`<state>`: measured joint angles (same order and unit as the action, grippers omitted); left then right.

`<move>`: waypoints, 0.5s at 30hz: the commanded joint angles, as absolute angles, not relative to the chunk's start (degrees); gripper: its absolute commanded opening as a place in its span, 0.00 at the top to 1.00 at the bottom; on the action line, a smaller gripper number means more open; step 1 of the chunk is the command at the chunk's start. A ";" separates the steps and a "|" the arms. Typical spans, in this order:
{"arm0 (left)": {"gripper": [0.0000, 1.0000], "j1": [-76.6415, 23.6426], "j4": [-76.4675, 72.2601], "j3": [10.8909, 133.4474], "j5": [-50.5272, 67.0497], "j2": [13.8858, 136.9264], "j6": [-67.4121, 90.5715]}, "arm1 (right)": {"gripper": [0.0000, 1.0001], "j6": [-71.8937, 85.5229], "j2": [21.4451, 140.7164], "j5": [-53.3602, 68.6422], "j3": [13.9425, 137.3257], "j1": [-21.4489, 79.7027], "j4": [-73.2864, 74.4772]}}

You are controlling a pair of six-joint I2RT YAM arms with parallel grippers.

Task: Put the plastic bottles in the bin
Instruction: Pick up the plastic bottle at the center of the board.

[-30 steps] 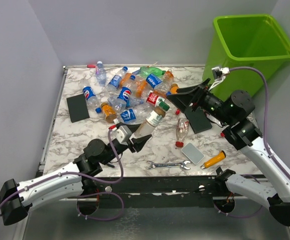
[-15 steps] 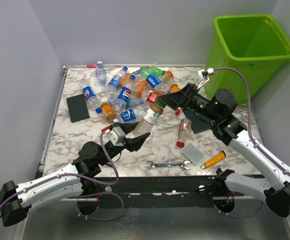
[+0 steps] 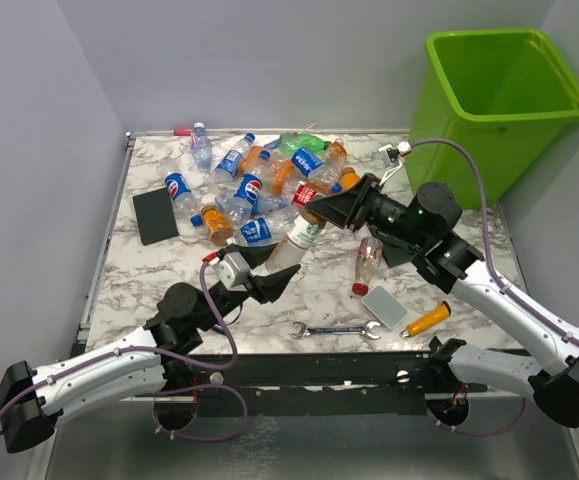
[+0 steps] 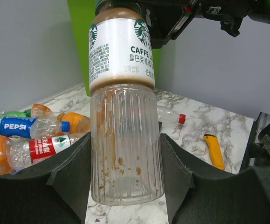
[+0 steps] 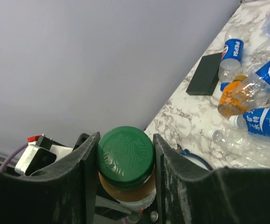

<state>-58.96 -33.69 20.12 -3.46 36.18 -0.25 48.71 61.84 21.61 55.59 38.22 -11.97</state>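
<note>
A clear ribbed coffee bottle (image 3: pixel 299 235) with a white label and green cap (image 5: pixel 125 156) is held tilted above the table. My left gripper (image 3: pixel 272 276) is shut on its lower body (image 4: pixel 125 140), one pad on each side. From the right, my right gripper (image 3: pixel 319 208) meets the top, and both fingers (image 5: pixel 90 158) press against the cap. A heap of other plastic bottles (image 3: pixel 259 180) lies at the back of the table. One more bottle (image 3: pixel 365 262) with a red cap lies near the middle. The lime-green bin (image 3: pixel 509 90) stands beyond the table's far right corner.
A wrench (image 3: pixel 336 330), an orange-handled screwdriver (image 3: pixel 427 319) and a grey slab (image 3: pixel 384 306) lie near the front edge. One black slab (image 3: pixel 155 216) lies at the left, another (image 3: pixel 401 248) under my right arm. A red-handled tool (image 3: pixel 182 131) lies at the back edge.
My right gripper swung left from over the black slab to the bottle's cap and closed on it. The left gripper kept its hold and lifted the bottle a little towards it.
</note>
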 commanded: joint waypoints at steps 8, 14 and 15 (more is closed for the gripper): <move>0.07 -58.89 -26.97 23.61 -0.39 37.24 -0.24 | 0.77 31.27 63.53 17.98 67.62 38.57 10.02; 0.01 -58.91 -26.02 25.07 1.39 41.25 -0.22 | 0.78 24.11 67.27 21.84 74.66 39.49 21.60; 0.01 -58.91 -26.02 25.25 1.17 41.89 -0.20 | 0.78 23.67 67.83 22.19 75.12 40.14 22.16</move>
